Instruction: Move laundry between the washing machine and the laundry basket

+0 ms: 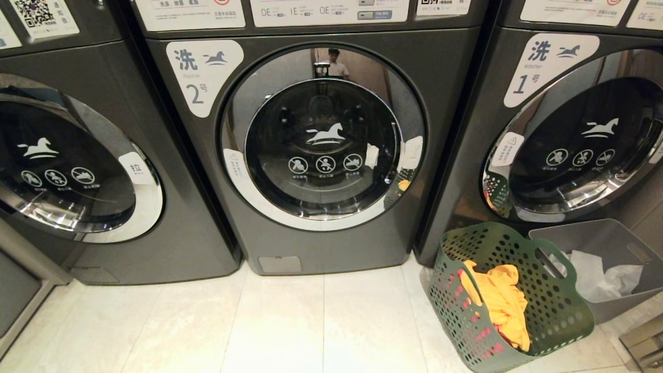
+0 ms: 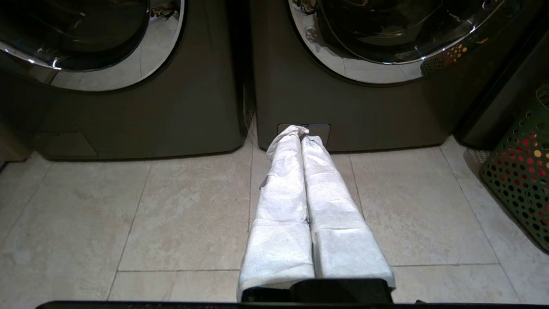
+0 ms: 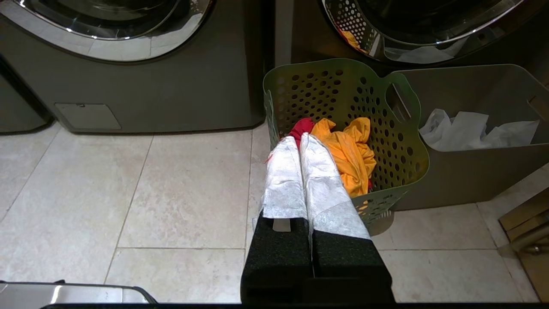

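The washing machine (image 1: 321, 140) marked 2 stands straight ahead, dark grey, its round chrome-rimmed glass door closed. To its right on the floor sits the green perforated laundry basket (image 1: 562, 311). Inside lie the yellow-orange garment (image 1: 500, 303) and, under it, the red garment (image 3: 301, 127). Neither arm shows in the head view. My left gripper (image 2: 301, 134), wrapped in white cloth, is shut and empty, hovering above the floor tiles in front of the machine's base panel. My right gripper (image 3: 299, 139) is shut and empty, its tips lined up with the basket's (image 3: 407, 167) near rim.
A like machine marked 1 (image 1: 575, 129) stands on the right, and a third one (image 1: 77, 155) on the left. A grey solid-walled bin (image 1: 611, 243) holding white cloth (image 1: 601, 280) sits just right of the basket. Pale floor tiles (image 1: 311, 321) stretch before the machines.
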Available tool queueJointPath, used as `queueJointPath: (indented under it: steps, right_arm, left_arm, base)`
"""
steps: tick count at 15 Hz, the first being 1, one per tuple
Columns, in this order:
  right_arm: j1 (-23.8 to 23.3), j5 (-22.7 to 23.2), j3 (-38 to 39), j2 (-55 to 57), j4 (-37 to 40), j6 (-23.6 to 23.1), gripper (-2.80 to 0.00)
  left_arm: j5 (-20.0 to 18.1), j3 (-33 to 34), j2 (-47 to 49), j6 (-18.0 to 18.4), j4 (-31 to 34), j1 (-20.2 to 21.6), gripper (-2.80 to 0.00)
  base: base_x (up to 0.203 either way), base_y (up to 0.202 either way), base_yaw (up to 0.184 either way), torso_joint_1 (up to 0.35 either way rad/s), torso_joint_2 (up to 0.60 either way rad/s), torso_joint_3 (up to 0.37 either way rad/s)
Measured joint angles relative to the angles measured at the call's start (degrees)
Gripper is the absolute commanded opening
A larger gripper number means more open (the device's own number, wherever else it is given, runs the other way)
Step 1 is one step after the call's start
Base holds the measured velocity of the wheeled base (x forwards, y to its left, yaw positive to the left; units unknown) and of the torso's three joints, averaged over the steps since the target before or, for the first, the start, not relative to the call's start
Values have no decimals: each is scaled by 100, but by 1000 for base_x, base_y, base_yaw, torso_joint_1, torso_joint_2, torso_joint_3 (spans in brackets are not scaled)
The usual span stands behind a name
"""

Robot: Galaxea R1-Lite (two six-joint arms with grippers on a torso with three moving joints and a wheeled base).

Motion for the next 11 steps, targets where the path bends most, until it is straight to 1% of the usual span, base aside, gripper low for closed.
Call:
queueJointPath:
  steps: [8, 11]
  right_arm:
    - [0, -58, 0, 2, 1, -10, -280]
    - [0, -63, 0, 2, 0, 62, -280]
  left_arm:
    - [17, 2, -1, -56, -2, 0, -280]
    - [17, 2, -1, -56, -2, 0, -280]
  base:
    - [0, 0, 0, 0, 0, 0]
    - [0, 0, 0, 0, 0, 0]
